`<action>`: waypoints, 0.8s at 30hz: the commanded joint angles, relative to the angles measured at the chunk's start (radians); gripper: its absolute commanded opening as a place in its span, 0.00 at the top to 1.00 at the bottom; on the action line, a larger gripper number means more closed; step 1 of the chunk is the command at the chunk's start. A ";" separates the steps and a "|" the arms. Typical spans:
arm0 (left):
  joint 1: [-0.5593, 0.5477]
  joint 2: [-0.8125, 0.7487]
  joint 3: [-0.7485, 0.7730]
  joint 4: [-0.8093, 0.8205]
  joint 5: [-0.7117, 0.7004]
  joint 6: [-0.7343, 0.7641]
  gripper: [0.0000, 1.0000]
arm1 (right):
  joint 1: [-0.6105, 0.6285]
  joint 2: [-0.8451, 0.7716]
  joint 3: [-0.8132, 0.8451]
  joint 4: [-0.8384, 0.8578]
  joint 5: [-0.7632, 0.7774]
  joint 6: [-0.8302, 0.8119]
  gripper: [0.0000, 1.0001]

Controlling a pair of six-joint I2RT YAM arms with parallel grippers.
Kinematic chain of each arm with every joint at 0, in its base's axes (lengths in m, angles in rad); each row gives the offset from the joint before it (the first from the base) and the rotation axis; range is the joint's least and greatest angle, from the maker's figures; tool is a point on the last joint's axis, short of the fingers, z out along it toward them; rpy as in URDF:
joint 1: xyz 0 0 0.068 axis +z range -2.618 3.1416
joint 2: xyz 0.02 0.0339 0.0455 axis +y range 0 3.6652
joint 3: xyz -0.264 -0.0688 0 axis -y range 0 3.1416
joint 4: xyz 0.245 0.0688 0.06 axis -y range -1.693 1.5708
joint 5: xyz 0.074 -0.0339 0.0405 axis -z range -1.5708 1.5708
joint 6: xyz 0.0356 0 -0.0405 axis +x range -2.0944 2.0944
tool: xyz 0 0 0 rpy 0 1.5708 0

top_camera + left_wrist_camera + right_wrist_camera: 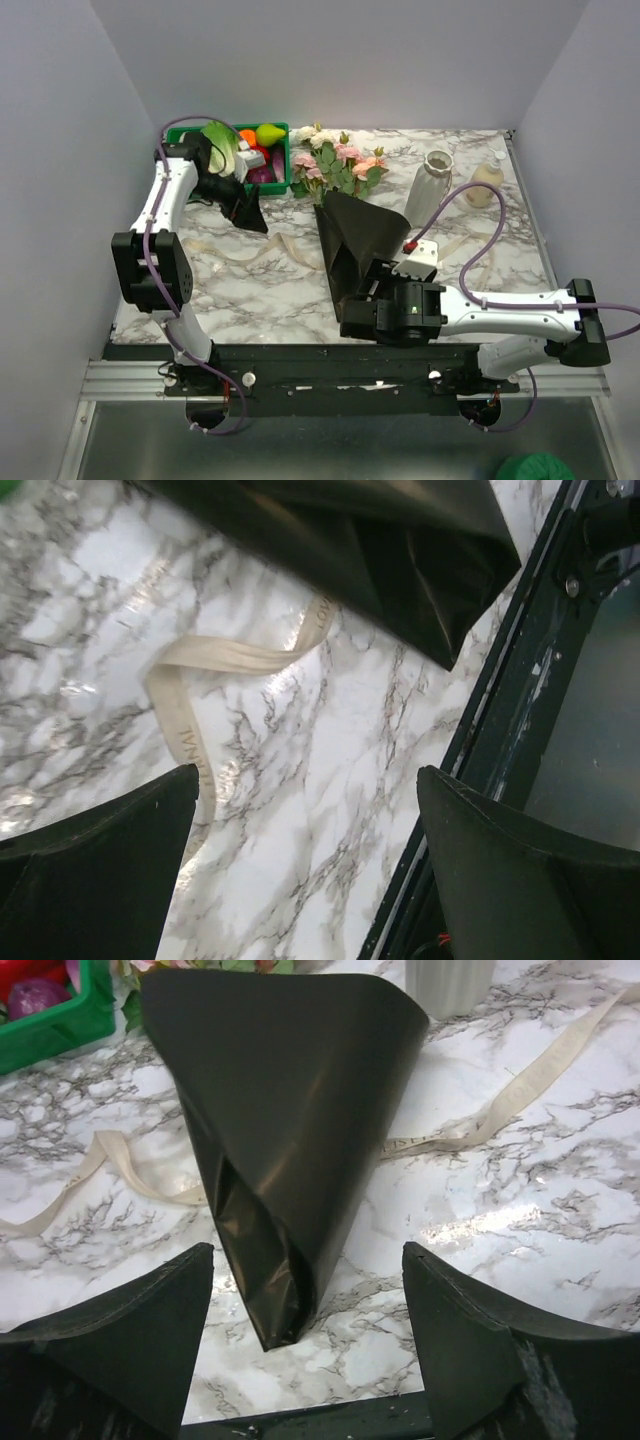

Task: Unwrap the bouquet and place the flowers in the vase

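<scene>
Left gripper (305,780) is hanging wide open over the marble table (330,740) with nothing in it, just in front of the green crate (60,1030). Below it the cream ribbon (230,658) is lying loose and untied, so the step in hand looks to be getting the paper off.

The flowers (335,160) are lying with their heads just beside the crate, their stems running down into the dark paper (290,1110), which is wrapping them as a cone. At the cone's narrow end the right gripper (307,1250) is waiting with its fingers spread wide either side of the tip, gripping nothing.

To do this well, the right fingers should be closing on the loose overlapping flap near the tip (it is showing as a fold on the cone's left side), not on the whole cone, which would pinch the stems inside. Meanwhile the left gripper should be coming across to steady the stems just below the blooms. The pull should be going towards the arms, since the white vase (428,190) is standing near the cone's right edge and could tip.
</scene>
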State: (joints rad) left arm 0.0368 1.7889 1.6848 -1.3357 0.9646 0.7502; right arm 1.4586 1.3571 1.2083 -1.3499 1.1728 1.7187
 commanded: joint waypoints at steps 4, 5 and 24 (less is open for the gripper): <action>-0.315 0.007 -0.203 0.162 -0.257 -0.159 0.01 | 0.011 -0.163 0.088 -0.170 0.085 -0.039 0.17; -0.348 0.023 -0.163 0.167 -0.259 -0.185 0.01 | 0.011 -0.177 0.095 -0.164 0.088 -0.062 0.16; -0.658 0.596 0.733 -0.130 -0.369 -0.026 0.01 | 0.013 -0.580 -0.065 0.358 0.001 -0.697 0.16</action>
State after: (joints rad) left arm -0.5636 2.3119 2.3672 -1.2984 0.6861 0.6628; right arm 1.4651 0.8898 1.2148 -1.2015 1.1992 1.2514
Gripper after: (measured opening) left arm 0.987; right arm 0.839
